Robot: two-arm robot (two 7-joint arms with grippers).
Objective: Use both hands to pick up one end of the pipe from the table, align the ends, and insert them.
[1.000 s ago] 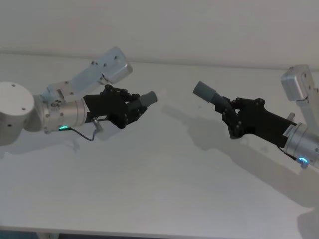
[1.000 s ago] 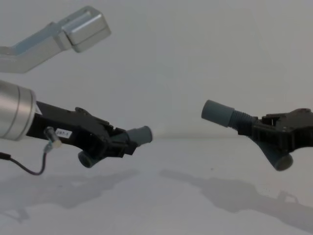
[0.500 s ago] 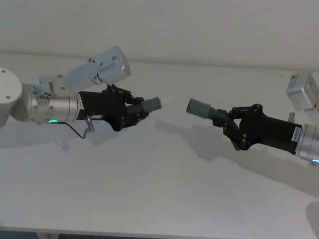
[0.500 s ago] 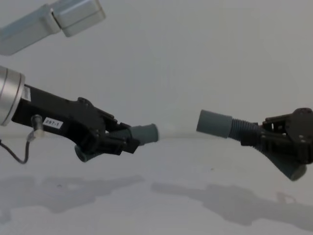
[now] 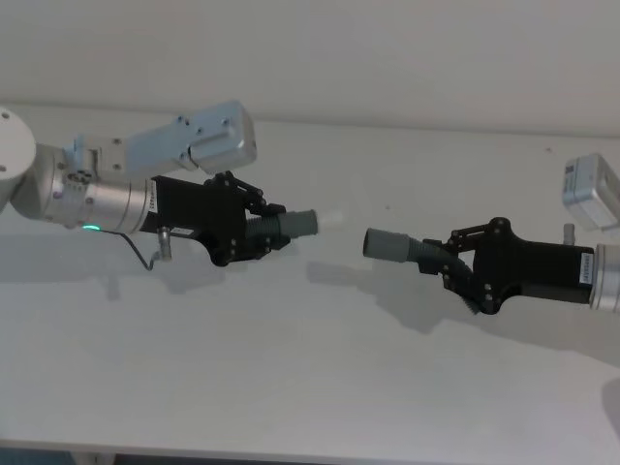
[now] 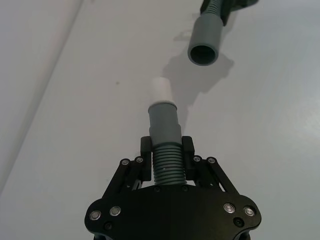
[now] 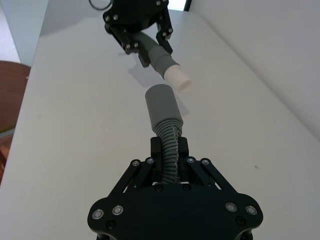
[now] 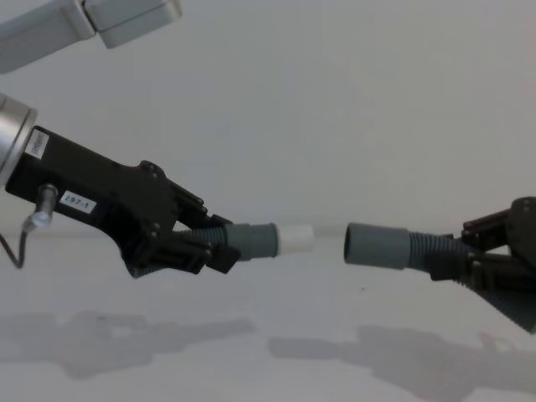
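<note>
Both pipe pieces are held in the air above the white table (image 5: 291, 378). My left gripper (image 5: 258, 233) is shut on the ribbed part of one piece (image 6: 167, 164). Its grey cuff (image 8: 254, 239) and white tube tip (image 8: 295, 239) point toward the right. My right gripper (image 5: 457, 268) is shut on the other ribbed piece (image 7: 169, 142). That piece's open socket cuff (image 8: 375, 245) faces the white tip. The two ends lie nearly level and in line, with a small gap between them. In the left wrist view the socket (image 6: 204, 42) sits slightly off to one side of the tip (image 6: 161, 90).
The arms' shadows fall on the table beneath the pipe pieces. A pale wall stands behind the table. A brown floor patch (image 7: 12, 95) shows past the table edge in the right wrist view.
Both arms turned and brought their pieces toward each other. The cuffs went from angled to nearly level and facing, the gap shrank, and the white tip came into sight.
</note>
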